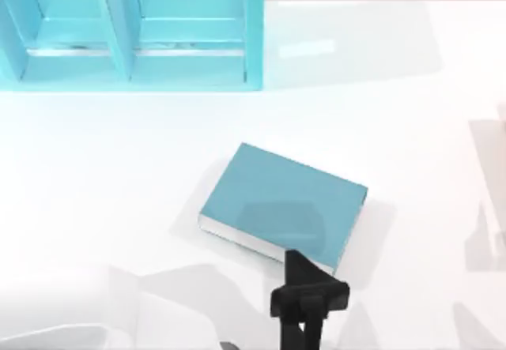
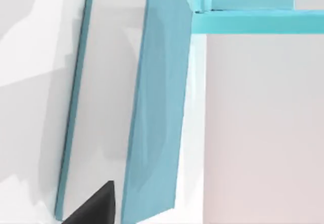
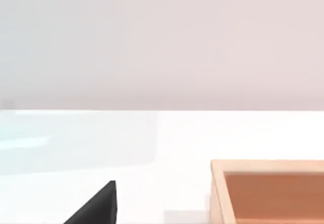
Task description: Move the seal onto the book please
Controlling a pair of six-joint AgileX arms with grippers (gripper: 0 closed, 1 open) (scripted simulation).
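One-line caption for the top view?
Left tool at the near edge of the teal book; turquoise shelf unit behind.

A rendered tabletop test scene, not a real room. Bare white table [image 1: 411,129], flat featureless backdrop. Turquoise shelf [image 1: 130,30], teal book [image 1: 285,204] and wooden box [image 3: 268,191], all textureless, with soft synthetic shadows.

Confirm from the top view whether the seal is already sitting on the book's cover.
No. The book's teal cover shows only a shadow, while the left claw hangs over its near edge.
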